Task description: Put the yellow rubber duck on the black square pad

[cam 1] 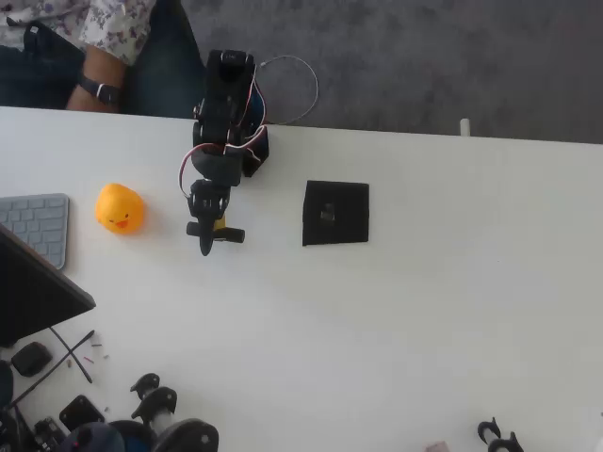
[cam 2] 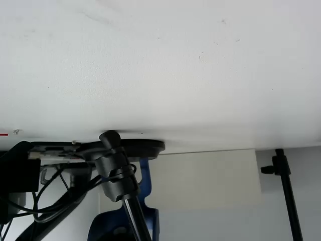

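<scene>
White table [cam 2: 160,65] is seen close up in the wrist view, with a black stand [cam 2: 118,173] and a blue part [cam 2: 148,201] past its edge. From overhead, the arm [cam 1: 224,113] is seen reaching onto the table, and the gripper [cam 1: 209,235] is found between the duck [cam 1: 120,208] and the pad [cam 1: 335,214], touching neither; whether its fingers are apart or together cannot be told. A keyboard [cam 1: 38,226] is seen left of the duck, and a person's arm with a watch [cam 1: 99,91] is seen behind the table.
</scene>
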